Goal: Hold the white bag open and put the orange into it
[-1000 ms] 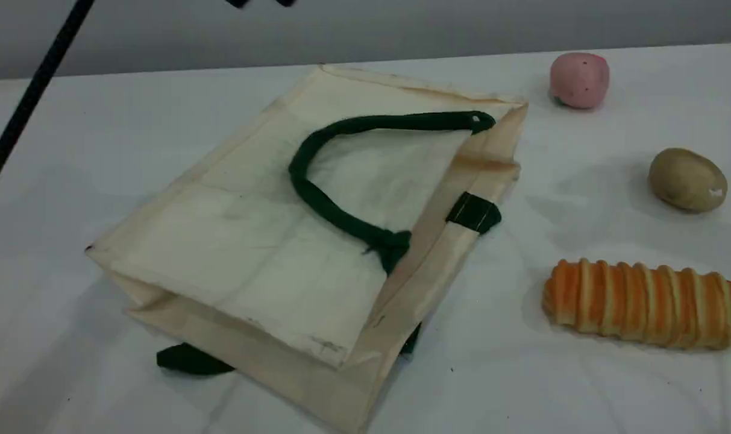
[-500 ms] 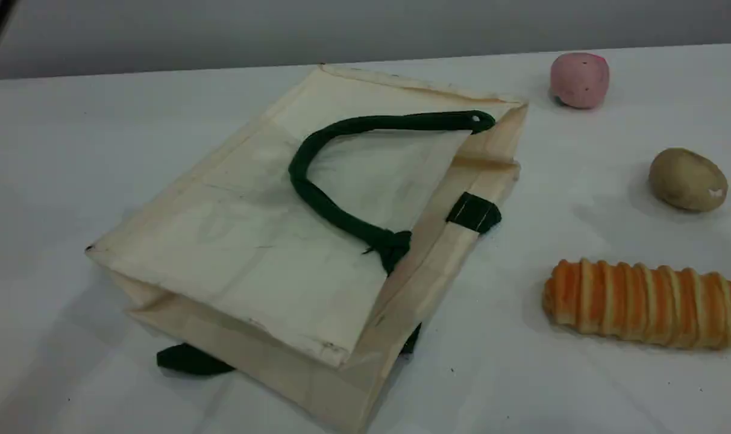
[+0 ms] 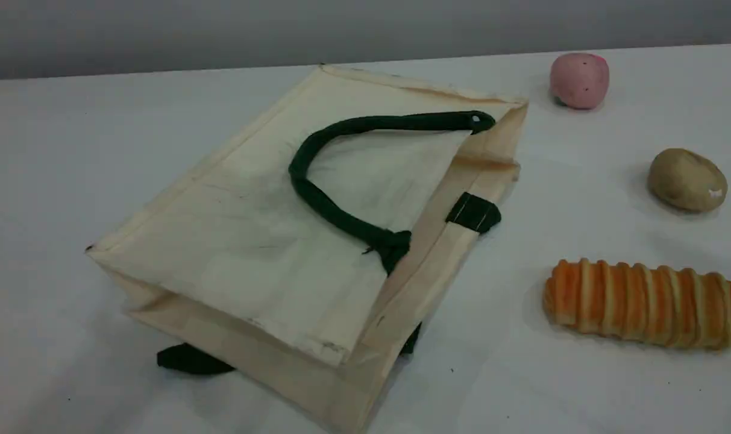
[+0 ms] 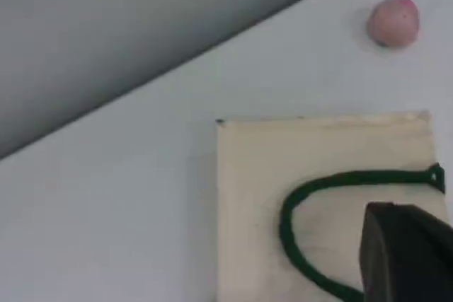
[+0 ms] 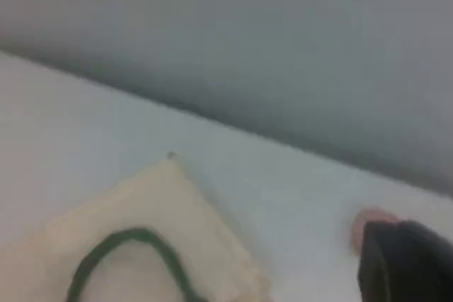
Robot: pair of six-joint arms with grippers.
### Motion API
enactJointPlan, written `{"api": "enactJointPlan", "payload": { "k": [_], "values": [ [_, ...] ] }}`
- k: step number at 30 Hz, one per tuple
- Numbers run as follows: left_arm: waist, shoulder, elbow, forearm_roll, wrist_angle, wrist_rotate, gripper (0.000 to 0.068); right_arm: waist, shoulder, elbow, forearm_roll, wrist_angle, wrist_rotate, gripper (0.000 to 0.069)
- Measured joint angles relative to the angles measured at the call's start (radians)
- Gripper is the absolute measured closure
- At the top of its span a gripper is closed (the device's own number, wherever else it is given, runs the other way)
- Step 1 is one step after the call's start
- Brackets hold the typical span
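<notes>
Looking at the white bag (image 3: 250,241) lying flat and collapsed around the middle of the worktop (image 3: 70,150), mouth end toward the right. Upper green handle (image 3: 297,172) flopped back in a loop over the top panel, knotted near the mouth edge. Green strap tab (image 3: 473,212) on the side fold just right of that knot. Second handle (image 3: 187,359) poking out from under the near edge. Mouth pretty much closed, panels resting on each other.

Over on the right, well apart from the bag: pink ball (image 3: 580,79) at the far side, a brownish potato-looking thing (image 3: 687,179) nearer, and a striped bread loaf (image 3: 645,303) nearest. All three apart from one another.

Left gripper (image 4: 407,256): just a dark tip at the bottom right of its own camera, up above the bag, handle loop right beside it in frame. Clenched all the way; can't tell if pinching anything. Right gripper (image 5: 407,263): same story, dark tip in the bottom right corner of a blurry view, clamped closed, looking across the bag's far corner with the pink ball peeking out beside the tip.
</notes>
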Motion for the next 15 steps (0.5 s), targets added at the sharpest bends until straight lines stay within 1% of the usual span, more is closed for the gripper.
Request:
{"api": "enactJointPlan", "payload": {
  "k": [2,4,6,9,11,15],
  "values": [
    [-0.026,-0.035,0.010,0.031,0.008,-0.015,0.0682,0.000,-0.045,0.000,-0.033,0.022,0.027,0.0680],
    [-0.048,-0.074,0.042,0.033,-0.001,-0.015,0.0682,0.000,-0.099,0.001,-0.075,0.054,0.063,0.0680],
    [-0.070,-0.131,0.098,0.041,-0.026,-0.051,0.0682,0.000,-0.155,0.008,-0.115,0.072,0.103,0.0680],
    [-0.105,-0.230,0.199,0.114,-0.063,-0.130,0.0682,0.000,-0.259,0.008,-0.173,0.085,0.153,0.0680],
    [-0.137,-0.299,0.273,0.167,-0.063,-0.188,0.0682,0.000,-0.326,0.008,-0.204,0.103,0.171,0.0680],
    [-0.225,-0.444,0.424,0.277,-0.041,-0.306,0.0683,0.000,-0.459,0.018,-0.232,0.125,0.196,0.0680]
  ]
}}
